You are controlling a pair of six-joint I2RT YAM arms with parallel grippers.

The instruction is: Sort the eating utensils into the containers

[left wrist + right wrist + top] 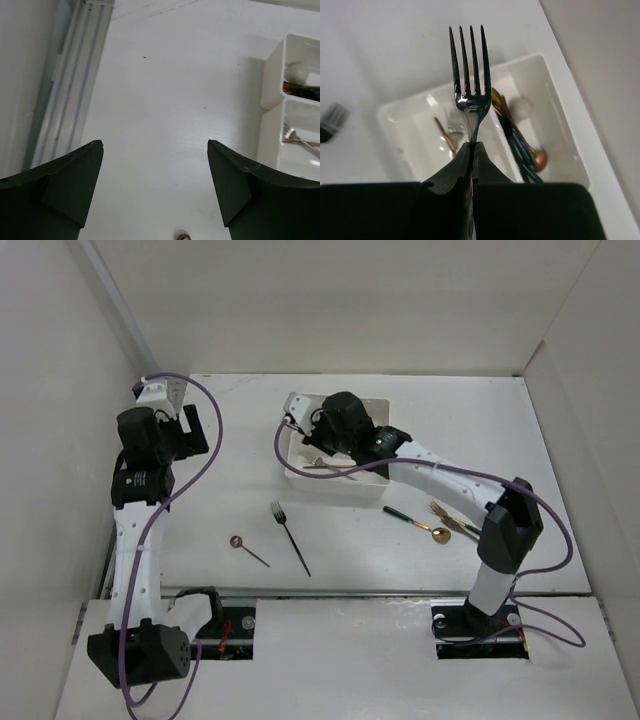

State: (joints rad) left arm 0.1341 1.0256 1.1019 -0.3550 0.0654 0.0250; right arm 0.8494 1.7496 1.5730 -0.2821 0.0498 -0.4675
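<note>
My right gripper (300, 428) is shut on the handle of a dark shiny fork (469, 80), with its tines pointing away from me, above the two joined white trays (340, 483). In the right wrist view (472, 147) the trays (560, 90) lie below, holding a copper fork (447, 135) on one side and green-handled gold utensils (520, 155) on the other. My left gripper (195, 428) is open and empty over bare table at the back left, left of the trays (272, 75).
On the table in front of the trays lie a black fork (290, 537) and a small copper spoon (245, 546), whose bowl shows at the bottom of the left wrist view (182, 236). A green-handled gold spoon (415, 523) and a gold fork (450, 518) lie at the right, near my right arm.
</note>
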